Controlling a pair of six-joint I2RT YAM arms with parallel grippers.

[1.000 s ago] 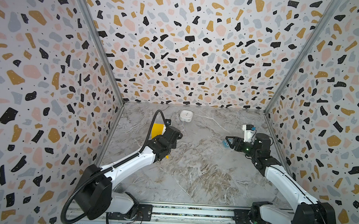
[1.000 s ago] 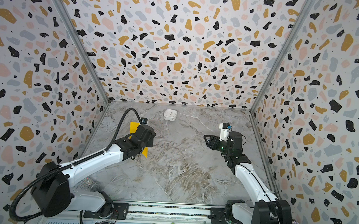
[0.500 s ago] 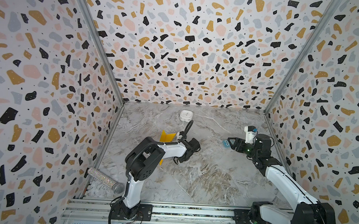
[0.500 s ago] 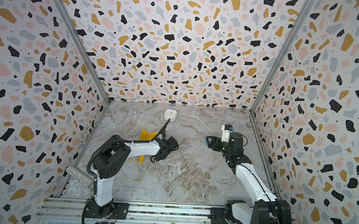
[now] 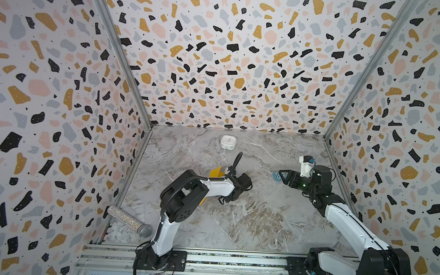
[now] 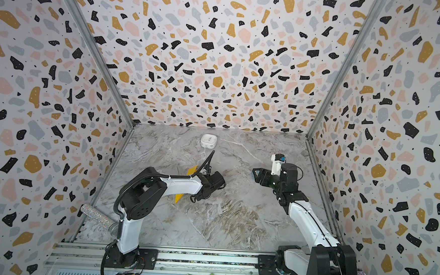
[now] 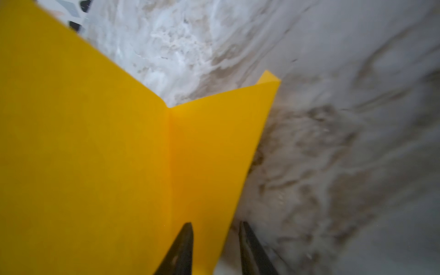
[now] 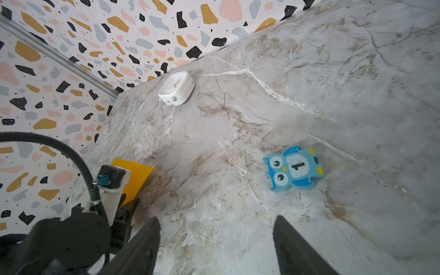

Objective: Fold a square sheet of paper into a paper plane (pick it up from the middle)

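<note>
The square sheet of paper (image 7: 107,154) is bright yellow, bent along one straight crease, and fills much of the left wrist view. In both top views it shows only as corners (image 5: 215,172) sticking out from behind the left forearm (image 6: 179,197). My left gripper (image 7: 215,227) has its fingers apart, and the paper's edge runs through the gap. In a top view this gripper (image 6: 193,198) points down at the marble floor. My right gripper (image 8: 216,221) stands wide open over bare marble, with nothing between its fingers. No paper plane is in view.
A blue owl block (image 8: 294,169) lies just beyond the right gripper (image 5: 282,173). A white clock-like box (image 5: 228,141) sits near the back wall. A glittery microphone (image 5: 130,221) lies at the front left. Patterned walls close in three sides.
The left arm swung from the left side toward the middle and folded at the elbow, carrying the paper with it. Its jaws have parted. The right gripper shifted slightly.
</note>
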